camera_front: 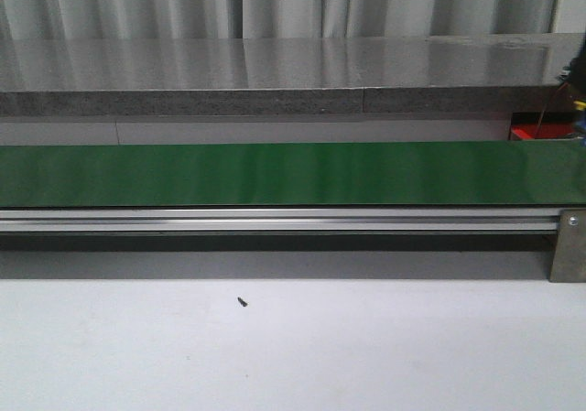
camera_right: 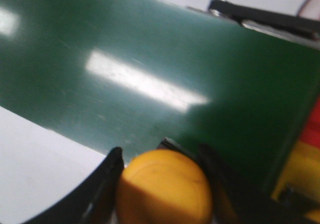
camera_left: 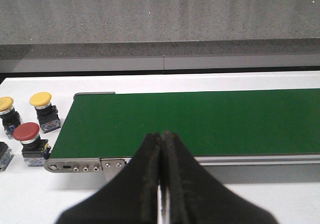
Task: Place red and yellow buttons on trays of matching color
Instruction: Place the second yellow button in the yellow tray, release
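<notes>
beyond the left end of the green conveyor belt (camera_left: 200, 121), on the white worktop (camera_left: 30, 194), stand the waiting buttons: a yellow button (camera_left: 6, 104) at the far left, a second yellow button (camera_left: 40, 100) just beside it and nearer the belt, and a red button (camera_left: 26, 132) in front of them, close to the belt's metal end bracket (camera_left: 82, 166); a further switch body (camera_left: 4, 156) is cut off at the frame's edge and its colour cannot be told; the left gripper (camera_left: 161, 184) hangs over the near rail of the belt with its black fingers (camera_left: 145, 184) pressed together and nothing between them; in the front view the belt runs across the whole width along an aluminium rail (camera_front: 275, 219), with a small dark speck (camera_front: 243, 302) lying on the worktop in front of it and a bit of red (camera_front: 540, 133) showing behind the belt's right end; the right gripper (camera_right: 162, 184) is clamped on a yellow button cap (camera_right: 165, 189), held over the near edge of the belt near its right end, with patches of red and yellow (camera_right: 300, 154) past the belt's end, too blurred to tell more.
</notes>
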Robot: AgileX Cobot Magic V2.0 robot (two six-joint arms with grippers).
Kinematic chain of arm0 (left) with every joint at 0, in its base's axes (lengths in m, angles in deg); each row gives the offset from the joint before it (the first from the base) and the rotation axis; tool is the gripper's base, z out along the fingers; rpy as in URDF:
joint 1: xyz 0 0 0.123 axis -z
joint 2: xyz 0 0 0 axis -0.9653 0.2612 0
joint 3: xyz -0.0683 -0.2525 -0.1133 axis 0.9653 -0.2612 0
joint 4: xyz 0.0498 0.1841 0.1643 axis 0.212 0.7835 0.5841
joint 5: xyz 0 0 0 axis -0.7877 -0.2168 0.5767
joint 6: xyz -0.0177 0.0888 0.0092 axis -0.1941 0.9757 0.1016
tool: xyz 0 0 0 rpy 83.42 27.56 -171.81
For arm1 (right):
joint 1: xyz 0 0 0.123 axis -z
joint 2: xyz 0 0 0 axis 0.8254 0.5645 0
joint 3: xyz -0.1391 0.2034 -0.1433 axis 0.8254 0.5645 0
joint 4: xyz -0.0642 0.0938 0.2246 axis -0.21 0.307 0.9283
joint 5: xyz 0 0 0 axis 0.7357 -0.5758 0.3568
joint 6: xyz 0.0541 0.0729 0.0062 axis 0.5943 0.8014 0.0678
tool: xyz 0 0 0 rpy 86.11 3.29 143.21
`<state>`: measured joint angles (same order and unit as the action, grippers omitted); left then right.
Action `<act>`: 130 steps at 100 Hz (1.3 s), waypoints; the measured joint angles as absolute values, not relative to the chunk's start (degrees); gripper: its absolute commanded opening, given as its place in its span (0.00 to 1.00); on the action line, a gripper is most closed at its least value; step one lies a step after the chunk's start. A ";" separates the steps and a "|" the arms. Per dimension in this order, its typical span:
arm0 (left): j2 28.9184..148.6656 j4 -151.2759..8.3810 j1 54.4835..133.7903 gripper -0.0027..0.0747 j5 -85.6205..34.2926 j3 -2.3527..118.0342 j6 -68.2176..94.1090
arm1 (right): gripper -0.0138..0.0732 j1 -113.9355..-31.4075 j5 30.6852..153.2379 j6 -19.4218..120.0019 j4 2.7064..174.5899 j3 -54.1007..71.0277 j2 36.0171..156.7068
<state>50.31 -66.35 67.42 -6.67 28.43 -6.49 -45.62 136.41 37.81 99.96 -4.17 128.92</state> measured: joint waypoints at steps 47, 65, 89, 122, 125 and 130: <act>50.31 -66.35 67.42 0.01 -6.67 28.43 -6.49 | 0.40 -30.93 126.01 37.95 99.73 14.89 121.84; 50.31 -66.35 67.42 0.01 -6.67 28.43 -6.49 | 0.40 -29.19 121.36 37.95 99.73 17.72 121.84; 50.31 -66.35 67.42 0.01 -6.67 28.43 -6.49 | 0.40 -28.58 118.79 38.05 100.06 19.40 124.00; 50.31 -66.35 67.42 0.01 -6.67 28.43 -6.49 | 0.40 -28.58 117.53 38.05 101.04 20.03 128.57; 50.31 -66.35 67.42 0.01 -6.67 28.43 -6.49 | 0.40 -28.58 117.53 38.05 101.02 20.03 128.57; 50.31 -66.35 67.42 0.01 -6.67 28.43 -6.49 | 0.44 -28.58 117.53 38.05 101.02 20.03 128.57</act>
